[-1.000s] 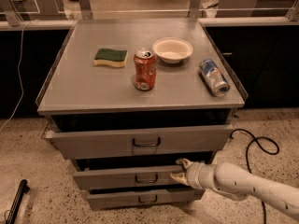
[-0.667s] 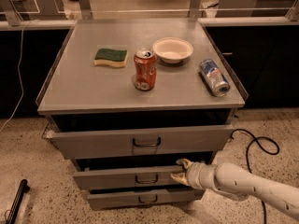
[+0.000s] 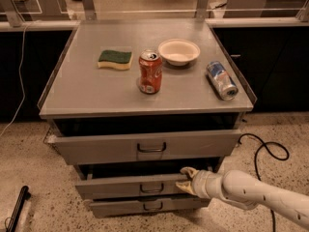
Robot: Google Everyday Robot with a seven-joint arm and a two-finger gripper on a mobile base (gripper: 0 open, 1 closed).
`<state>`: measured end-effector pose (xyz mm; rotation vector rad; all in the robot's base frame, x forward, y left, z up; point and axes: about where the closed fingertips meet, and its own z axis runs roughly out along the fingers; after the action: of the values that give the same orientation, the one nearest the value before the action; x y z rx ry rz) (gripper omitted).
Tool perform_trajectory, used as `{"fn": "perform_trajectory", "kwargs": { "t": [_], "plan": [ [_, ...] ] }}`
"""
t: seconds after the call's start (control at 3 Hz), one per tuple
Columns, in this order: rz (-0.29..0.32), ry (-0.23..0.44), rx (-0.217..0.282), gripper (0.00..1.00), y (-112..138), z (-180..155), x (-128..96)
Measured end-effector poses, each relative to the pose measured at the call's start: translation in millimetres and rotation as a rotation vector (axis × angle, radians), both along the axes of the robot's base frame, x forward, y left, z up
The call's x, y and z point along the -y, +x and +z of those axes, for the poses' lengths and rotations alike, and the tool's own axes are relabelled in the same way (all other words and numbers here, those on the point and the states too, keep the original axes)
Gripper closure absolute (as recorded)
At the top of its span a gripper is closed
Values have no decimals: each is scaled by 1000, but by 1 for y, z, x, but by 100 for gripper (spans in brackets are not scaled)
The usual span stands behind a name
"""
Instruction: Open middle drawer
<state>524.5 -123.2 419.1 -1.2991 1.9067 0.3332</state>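
The claw (image 3: 186,181) sits at the right end of the middle drawer (image 3: 125,186), up against the top edge of its grey front. Whether it is spread or pinching that edge cannot be told from this view. The pale arm (image 3: 251,193) behind it reaches in from the lower right corner, low above the speckled floor (image 3: 29,163).

The middle drawer is the second of three grey fronts on the cabinet, low and flat, with a small dark loop handle (image 3: 151,188) at its centre, just left of the claw. A dark gap shows between its top edge and the taller top drawer (image 3: 96,149) above it. The top drawer stands forward of the cabinet body, with a dark opening under the cabinet top (image 3: 87,93). The bottom drawer (image 3: 116,208) lies just under the middle one.

On the cabinet top, a green and yellow sponge (image 3: 115,59) lies at the left. A red can (image 3: 150,72) stands upright near the middle, with a white bowl (image 3: 179,51) just behind it to the right. A blue and silver can (image 3: 222,79) lies on its side near the right edge, apart from the bowl.

A black cable (image 3: 266,151) loops on the floor to the right of the cabinet. A dark object (image 3: 18,207) lies on the floor at the lower left.
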Motion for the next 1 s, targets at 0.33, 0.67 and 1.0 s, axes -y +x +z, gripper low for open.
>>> {"fn": "perform_trajectory", "kwargs": {
  "t": [0.33,0.67,1.0],
  "plan": [
    [0,0,0,100,0,1,0],
    [-12,9,16,100,-32,-2,10],
    [-13,10,20,100,-40,3,11]
  ]
}}
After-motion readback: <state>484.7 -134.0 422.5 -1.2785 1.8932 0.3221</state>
